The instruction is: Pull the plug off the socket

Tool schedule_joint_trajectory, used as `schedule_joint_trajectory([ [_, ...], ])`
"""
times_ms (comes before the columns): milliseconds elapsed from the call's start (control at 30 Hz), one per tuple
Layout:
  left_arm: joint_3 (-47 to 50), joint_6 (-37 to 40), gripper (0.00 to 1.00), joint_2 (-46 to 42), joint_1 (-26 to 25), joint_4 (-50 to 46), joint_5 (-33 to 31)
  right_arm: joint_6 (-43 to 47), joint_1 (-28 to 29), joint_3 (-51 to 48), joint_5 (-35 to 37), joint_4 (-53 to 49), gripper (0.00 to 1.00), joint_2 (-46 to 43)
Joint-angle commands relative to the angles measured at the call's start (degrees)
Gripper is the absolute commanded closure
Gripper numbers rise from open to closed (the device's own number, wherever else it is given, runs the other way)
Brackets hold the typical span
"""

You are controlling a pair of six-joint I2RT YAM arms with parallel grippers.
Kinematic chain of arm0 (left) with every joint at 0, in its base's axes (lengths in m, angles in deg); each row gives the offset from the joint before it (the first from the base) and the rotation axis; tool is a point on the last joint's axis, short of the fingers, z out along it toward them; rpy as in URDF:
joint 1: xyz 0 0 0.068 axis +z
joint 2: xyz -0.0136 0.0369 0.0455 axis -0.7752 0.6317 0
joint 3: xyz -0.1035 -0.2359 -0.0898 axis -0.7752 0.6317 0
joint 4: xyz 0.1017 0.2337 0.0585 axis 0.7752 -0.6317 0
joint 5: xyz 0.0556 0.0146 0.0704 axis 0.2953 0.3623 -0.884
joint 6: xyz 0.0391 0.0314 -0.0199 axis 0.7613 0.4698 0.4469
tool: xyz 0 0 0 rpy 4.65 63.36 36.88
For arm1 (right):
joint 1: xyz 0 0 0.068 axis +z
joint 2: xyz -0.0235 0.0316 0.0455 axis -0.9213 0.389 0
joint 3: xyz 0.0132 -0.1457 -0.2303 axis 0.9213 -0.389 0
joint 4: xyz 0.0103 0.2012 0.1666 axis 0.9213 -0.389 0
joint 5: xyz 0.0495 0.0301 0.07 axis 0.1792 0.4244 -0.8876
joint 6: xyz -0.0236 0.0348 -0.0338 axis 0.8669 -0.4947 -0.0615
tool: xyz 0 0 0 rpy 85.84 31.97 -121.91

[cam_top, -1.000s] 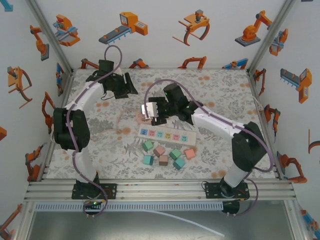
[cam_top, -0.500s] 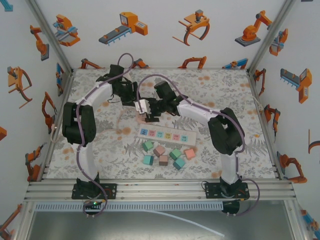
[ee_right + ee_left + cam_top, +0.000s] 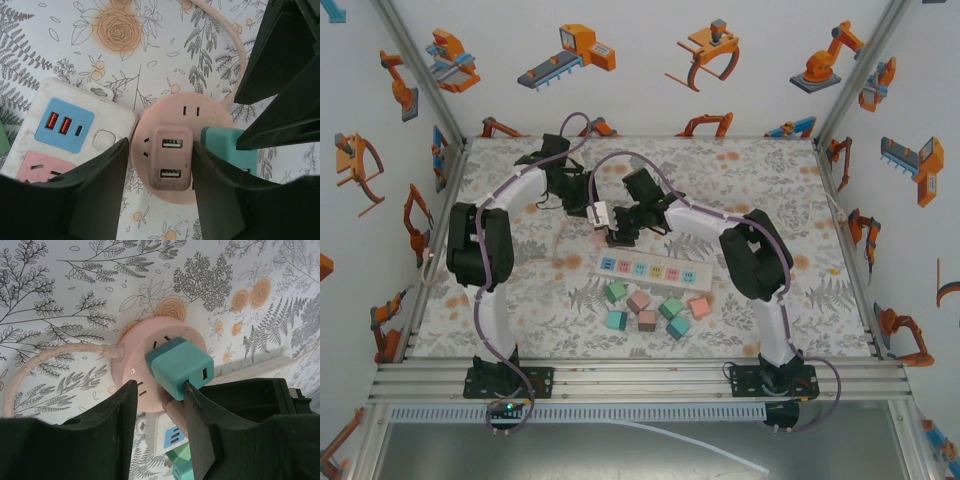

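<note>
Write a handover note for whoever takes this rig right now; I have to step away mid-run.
Left end effector: open, one finger over the teal plug, the other off to its side; a gap shows on one side, so no clamp yet.
Right end effector: open, straddling the middle of the pink round socket; contact unclear.
The socket lies flat beside the end of the white power strip, with the plug seated in it.
Done: both end effectors brought to the socket.
Left: clamp the plug, steady the socket, pull the plug out.
</note>
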Motion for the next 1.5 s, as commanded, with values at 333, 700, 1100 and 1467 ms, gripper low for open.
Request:
schedule_joint_trajectory([
  [333,0.9,2.3,0.58,3.3,-2.2,-2.5,-0.5,-4.7,0.0,2.6,-1.9,0.1,0.74,-1.1],
  [700,0.8,4.1,0.58,4.3,-3.2,-2.7,-1.7,-8.2,0.0,1.7,-2.1,2.7,0.83,-1.1],
  [1100,0.6,5.1,0.58,4.6,-3.9,-3.3,-2.9,-9.3,-0.3,1.6,-2.8,2.8,0.83,-2.1],
  [1467,0.5,5.1,0.59,4.5,-4.3,-3.4,-4.1,-14.1,-0.6,-1.5,-3.6,10.4,0.83,-4.1],
])
